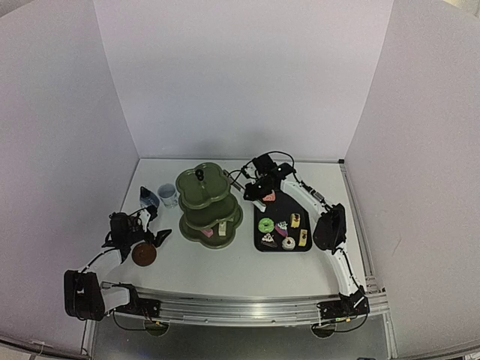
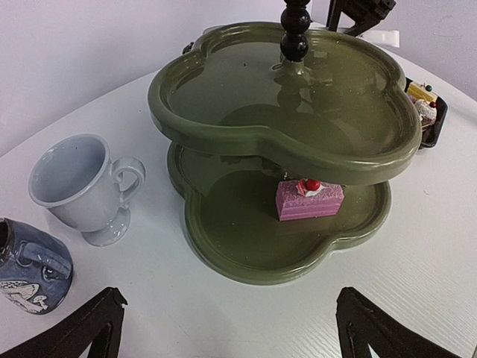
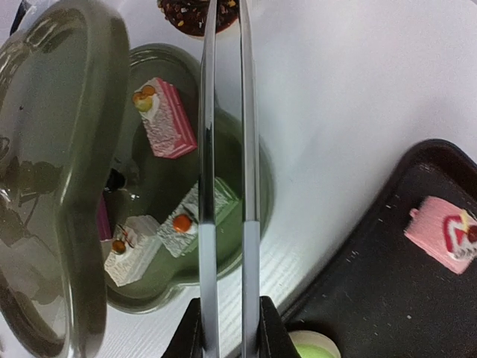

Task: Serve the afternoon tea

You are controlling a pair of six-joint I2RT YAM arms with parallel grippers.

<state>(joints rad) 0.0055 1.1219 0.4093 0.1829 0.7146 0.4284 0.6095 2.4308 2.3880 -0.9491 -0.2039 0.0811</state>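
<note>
The dark green tiered stand [image 1: 201,187] is at the table's middle. Its lower tier carries a pink pastry [image 3: 168,118], a green one [image 3: 215,200] and a white one [image 3: 133,250]; the top tier [image 2: 298,97] is bare. Another pink slice [image 2: 309,198] sits on the bottom tier. My right gripper [image 3: 227,328] is shut on the metal tongs [image 3: 209,149], whose arms reach over the stand with nothing seen between them. My left gripper [image 2: 227,335] stands open to the left of the stand, holding nothing. The white cup [image 2: 78,186] and blue jug [image 2: 30,268] stand left of the stand.
The black tray [image 1: 296,202] right of the stand holds several pastries, among them a green doughnut [image 1: 265,224] and a pink slice [image 3: 443,233]. A chocolate doughnut [image 1: 144,255] lies on the table by my left arm. White walls close in three sides.
</note>
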